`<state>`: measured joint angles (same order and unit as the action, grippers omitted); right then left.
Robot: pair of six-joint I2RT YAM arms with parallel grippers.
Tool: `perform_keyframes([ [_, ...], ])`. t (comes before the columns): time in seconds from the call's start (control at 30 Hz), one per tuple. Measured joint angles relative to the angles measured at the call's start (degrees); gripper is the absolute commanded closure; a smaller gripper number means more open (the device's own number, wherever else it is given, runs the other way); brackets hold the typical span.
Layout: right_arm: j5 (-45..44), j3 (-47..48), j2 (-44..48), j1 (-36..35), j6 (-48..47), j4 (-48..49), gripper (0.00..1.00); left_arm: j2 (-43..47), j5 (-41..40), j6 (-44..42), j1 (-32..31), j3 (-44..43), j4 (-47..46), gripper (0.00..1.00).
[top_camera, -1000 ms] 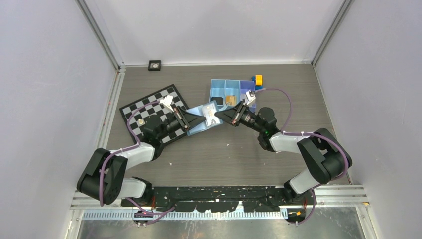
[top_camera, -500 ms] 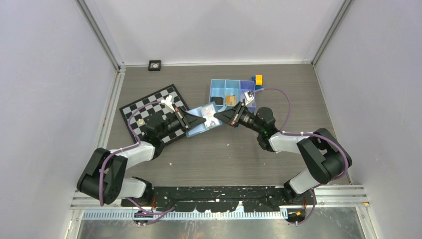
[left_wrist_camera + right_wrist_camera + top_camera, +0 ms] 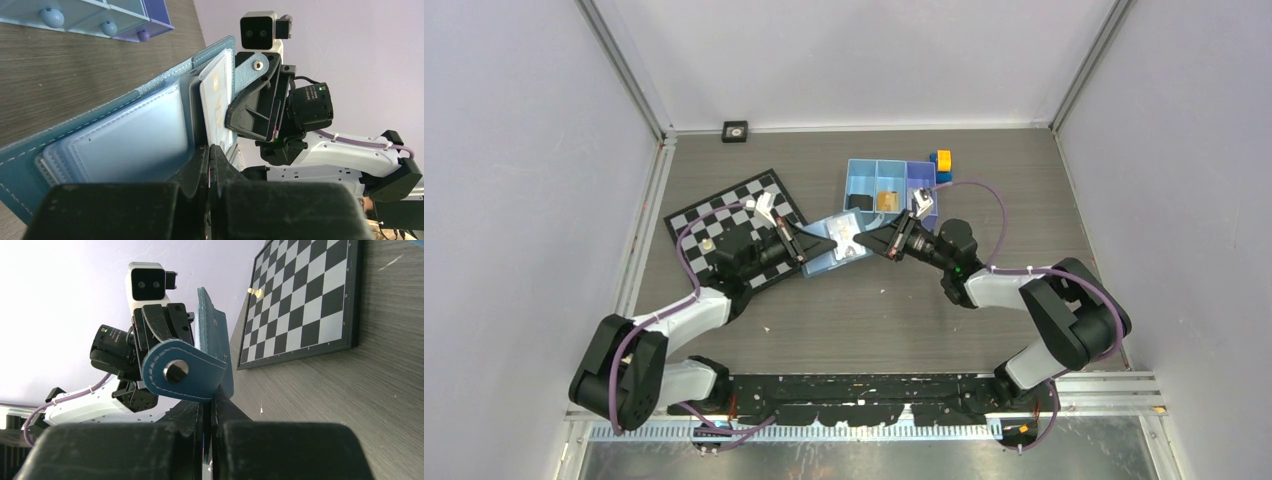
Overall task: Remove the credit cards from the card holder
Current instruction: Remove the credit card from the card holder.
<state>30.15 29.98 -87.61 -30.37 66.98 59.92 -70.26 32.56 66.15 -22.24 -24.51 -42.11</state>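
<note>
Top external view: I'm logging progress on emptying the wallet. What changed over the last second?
The right end effector stayed at the edge of the card holder, beside the pale card. The left end effector closed while its arm shifted slightly. The tray, chessboard and blocks stayed put.

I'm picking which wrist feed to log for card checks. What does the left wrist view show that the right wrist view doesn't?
Only the left wrist view shows the card holder's lighter inside pockets, a pale card standing in one, and a corner of the blue tray. Only the right wrist view shows the chessboard with a small pale piece on it. Both show the holder's snap tab, the wooden table and the opposite arm's wrist camera.
</note>
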Motion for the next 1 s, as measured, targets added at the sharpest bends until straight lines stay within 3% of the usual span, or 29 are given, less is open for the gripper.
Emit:
perform_keyframes([
  [0.57, 0.4, -3.2, 0.0, 2.9, 3.5, 2.8, 0.94, 3.1, -3.1, -2.6, -0.2, -0.7, 7.7, 1.0],
  [0.77, -1.9, -3.7, 0.0, 5.4, 3.7, 2.5, 1.0, 4.6, -6.5, -3.8, 1.4, -0.7, 10.4, 1.0],
  [1.0, -1.5, -3.7, -0.1, 5.0, 4.3, 3.8, 1.0, -1.2, -3.0, -2.7, 1.4, -1.0, 6.7, 0.78],
])
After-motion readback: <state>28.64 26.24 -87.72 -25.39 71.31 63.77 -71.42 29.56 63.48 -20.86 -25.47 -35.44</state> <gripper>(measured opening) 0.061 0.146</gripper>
